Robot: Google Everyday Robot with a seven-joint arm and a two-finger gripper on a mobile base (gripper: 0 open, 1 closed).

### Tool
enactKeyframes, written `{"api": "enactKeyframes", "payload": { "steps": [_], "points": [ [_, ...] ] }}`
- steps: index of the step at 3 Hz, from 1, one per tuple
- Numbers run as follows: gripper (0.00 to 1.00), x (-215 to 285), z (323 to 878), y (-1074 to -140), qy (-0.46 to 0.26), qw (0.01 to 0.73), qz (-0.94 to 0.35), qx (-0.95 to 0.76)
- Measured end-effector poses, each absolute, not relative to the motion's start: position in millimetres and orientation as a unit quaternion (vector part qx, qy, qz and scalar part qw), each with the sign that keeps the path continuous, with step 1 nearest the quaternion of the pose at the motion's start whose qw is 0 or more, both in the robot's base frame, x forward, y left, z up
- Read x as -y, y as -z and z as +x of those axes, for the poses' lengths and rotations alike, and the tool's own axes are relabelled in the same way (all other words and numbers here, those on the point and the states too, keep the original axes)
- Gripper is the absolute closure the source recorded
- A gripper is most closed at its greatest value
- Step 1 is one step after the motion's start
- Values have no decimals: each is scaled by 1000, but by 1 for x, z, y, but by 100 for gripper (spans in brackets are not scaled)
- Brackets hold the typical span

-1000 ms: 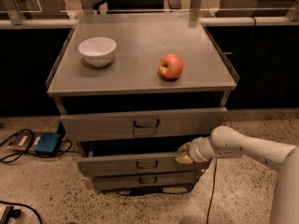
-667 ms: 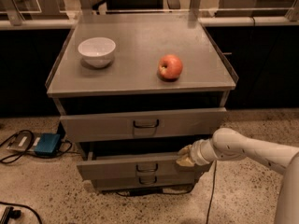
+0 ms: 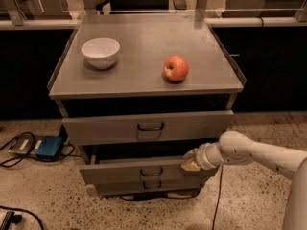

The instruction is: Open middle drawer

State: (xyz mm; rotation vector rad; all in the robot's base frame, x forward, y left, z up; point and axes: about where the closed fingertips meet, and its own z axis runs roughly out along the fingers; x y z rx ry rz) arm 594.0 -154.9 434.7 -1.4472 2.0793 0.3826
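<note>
Moved: gripper (image 3: pixel 190 162) sits slightly further toward 6 o'clock than a second ago, and the middle drawer (image 3: pixel 139 170) has come out a bit with it; the dark gap above its front looks wider.
Unchanged: bowl (image 3: pixel 100 51) and apple (image 3: pixel 176 68) on the cabinet top (image 3: pixel 144 32), same spots.
Drawer position: middle of three fronts, below the top drawer (image 3: pixel 105 127), which also stands ajar, and above the bottom drawer (image 3: pixel 120 188). Partly open, tray barely showing.
Gripper position: at the 3 o'clock end of the middle drawer front, on its top edge, well off the handle (image 3: pixel 151 171).
Jaw state: can't tell. The tip is seen against the drawer corner, so whether it's clamped or just hooked isn't readable.
Arm: arm (image 3: pixel 259 152) enters from 4 o'clock, roughly parallel to the drawer front.
Key relation: front's long axis runs 9–3, and the slide-out direction is 6 o'clock. The gripper is at one end, so the handle and drawer centre lie at 9 o'clock from it.
Judgement: off-centre pull, so the drawer could rack or bind. Keep the pull straight toward 6.
Progress: started, and most of the travel is probably left.
</note>
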Motion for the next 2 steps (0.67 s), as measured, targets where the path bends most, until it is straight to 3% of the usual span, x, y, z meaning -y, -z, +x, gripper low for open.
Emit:
{"api": "enactKeyframes", "payload": {
  "steps": [1,2],
  "points": [
    [35,155,594,-435,-143,286,-541,-778],
    [6,155,594,-435,-143,286,-541,-778]
  ]
}}
